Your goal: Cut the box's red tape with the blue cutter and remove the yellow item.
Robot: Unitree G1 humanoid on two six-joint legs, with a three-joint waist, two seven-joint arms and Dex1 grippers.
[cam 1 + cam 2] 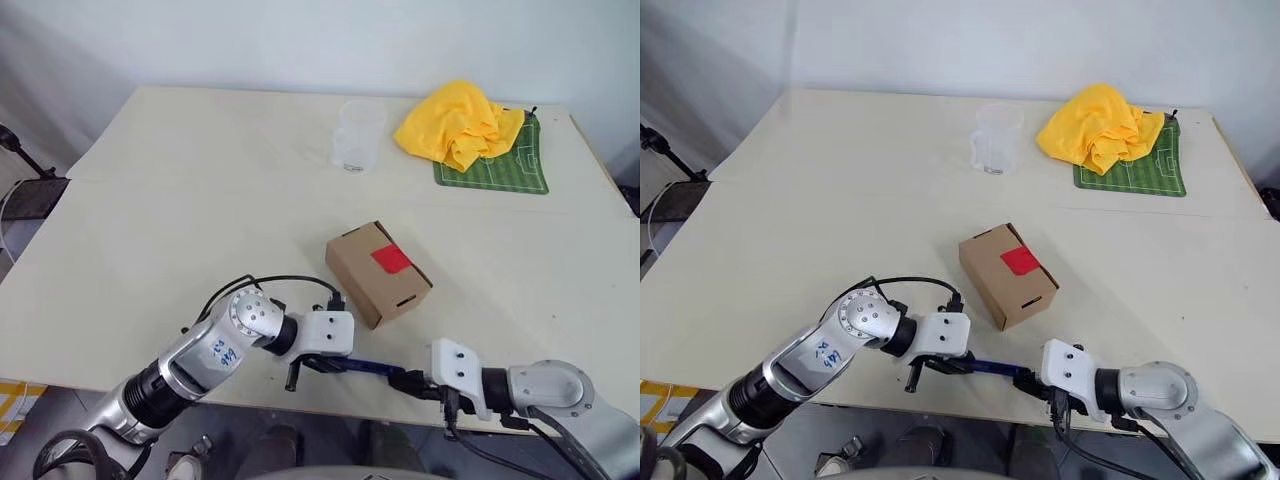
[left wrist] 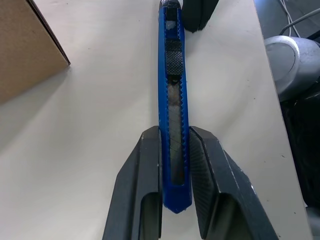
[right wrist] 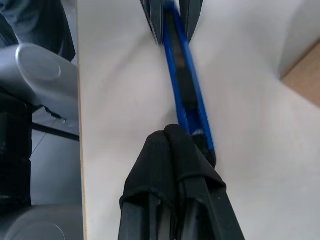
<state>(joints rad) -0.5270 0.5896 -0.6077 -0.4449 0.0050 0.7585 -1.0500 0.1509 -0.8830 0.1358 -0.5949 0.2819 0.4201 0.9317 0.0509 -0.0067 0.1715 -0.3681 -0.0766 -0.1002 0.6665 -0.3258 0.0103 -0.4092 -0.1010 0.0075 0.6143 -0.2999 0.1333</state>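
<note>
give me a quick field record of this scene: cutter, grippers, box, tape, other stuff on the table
cutter: blue cutter near the table's front edge, held between both grippers
left gripper: left gripper shut on one end of the cutter
right gripper: right gripper shut, fingertips at the cutter's other end
box: box closed, just beyond the cutter
tape: red tape on top of the box, looks uncut
other: clear cup, yellow cloth on green mat, far side of table

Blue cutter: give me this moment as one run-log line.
blue cutter: clamped in left gripper | right gripper: shut, at cutter's other end | box: red tape uncut
</note>
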